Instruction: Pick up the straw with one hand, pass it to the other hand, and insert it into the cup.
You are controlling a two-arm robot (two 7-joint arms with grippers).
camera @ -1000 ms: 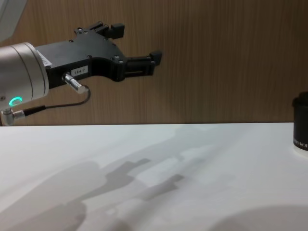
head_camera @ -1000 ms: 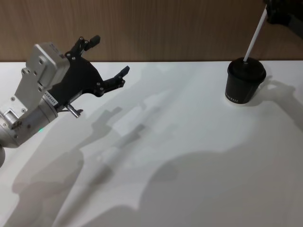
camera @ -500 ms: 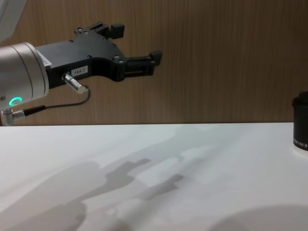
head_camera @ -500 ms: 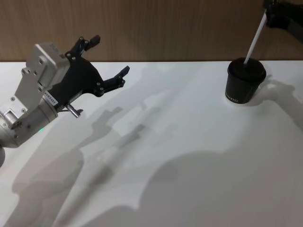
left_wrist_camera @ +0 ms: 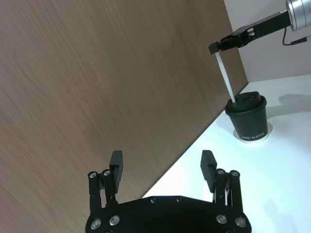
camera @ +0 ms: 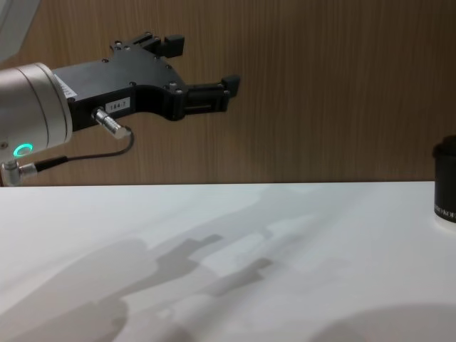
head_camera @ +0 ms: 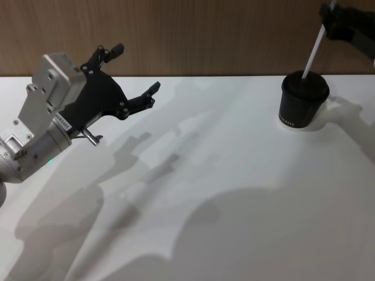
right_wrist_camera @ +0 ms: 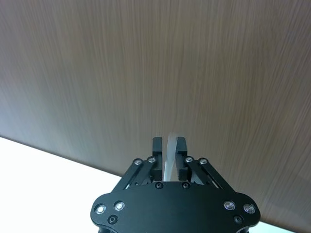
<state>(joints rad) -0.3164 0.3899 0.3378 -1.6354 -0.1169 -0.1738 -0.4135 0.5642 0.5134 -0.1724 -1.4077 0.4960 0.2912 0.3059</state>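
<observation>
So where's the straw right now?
In the head view the straw is far right, its lower end in the cup, its top pinched by the right gripper.

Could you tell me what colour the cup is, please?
The cup is near-black with small white lettering low on its side, seen best in the left wrist view.

Matt white table (head_camera: 234, 175), wood-grain wall (head_camera: 205, 35), matt black cup (head_camera: 302, 104), silver metal L wrist (camera: 32, 117)
</observation>
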